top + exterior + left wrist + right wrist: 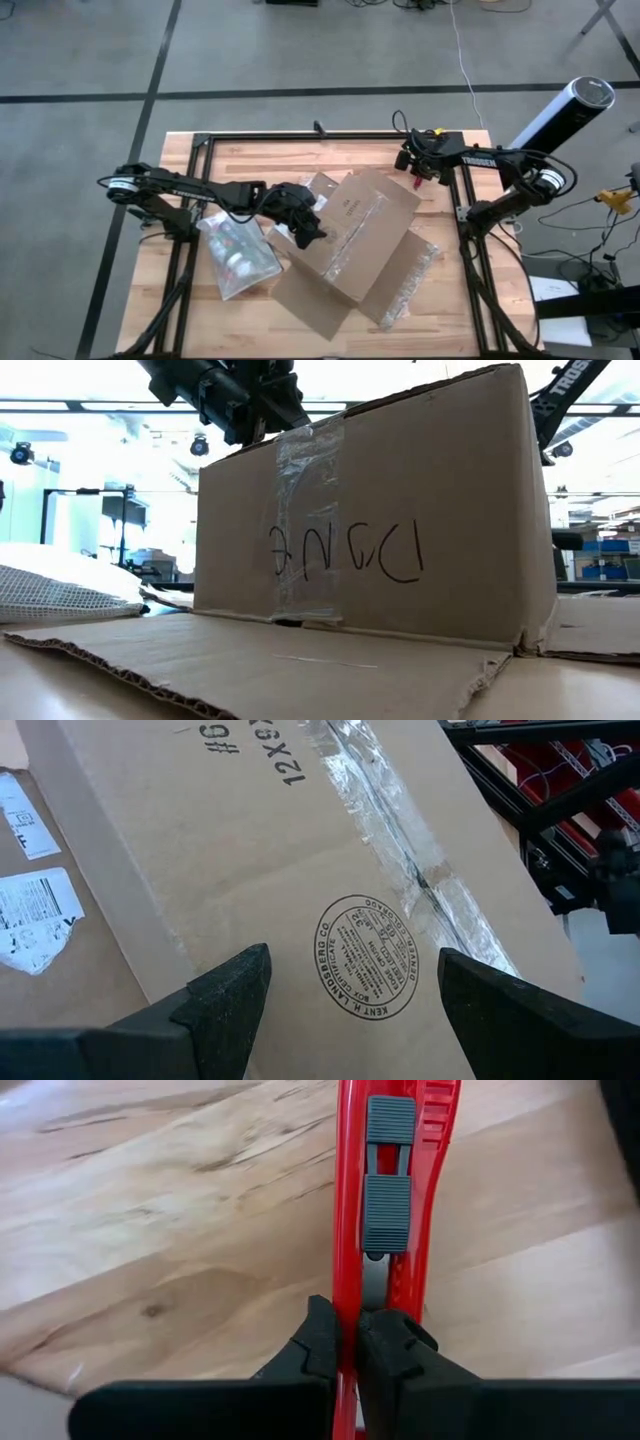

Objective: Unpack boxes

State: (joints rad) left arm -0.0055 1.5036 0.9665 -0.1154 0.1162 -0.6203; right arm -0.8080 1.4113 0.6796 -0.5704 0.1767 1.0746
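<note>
The brown cardboard box (352, 235) stands mid-table with its taped, stamped panel up. Its near flaps (280, 660) lie spread flat on the wood. In the low view its side (400, 530) carries handwritten letters and a strip of clear tape. My left gripper (303, 222) is open over the box's left end. In the left wrist view (350, 995) its fingers stand apart above the round printed stamp (365, 958), and I see no touch. My right gripper (420, 168) is at the table's far right, shut on a red utility knife (395, 1190). My right gripper pinches the red utility knife between its two fingers (320, 1345), on the knife's body just below the grey slider (387, 1210). The knife runs on along the fingers, away from them, over the wooden table. Its far end is out of the picture.
A translucent zip pouch (238, 255) lies on the table left of the box, and crinkled clear plastic (412, 283) lies at its right. Black frame rails (330, 134) run along the far edge and both sides. A white cylinder (560, 112) stands off the table's far right.
</note>
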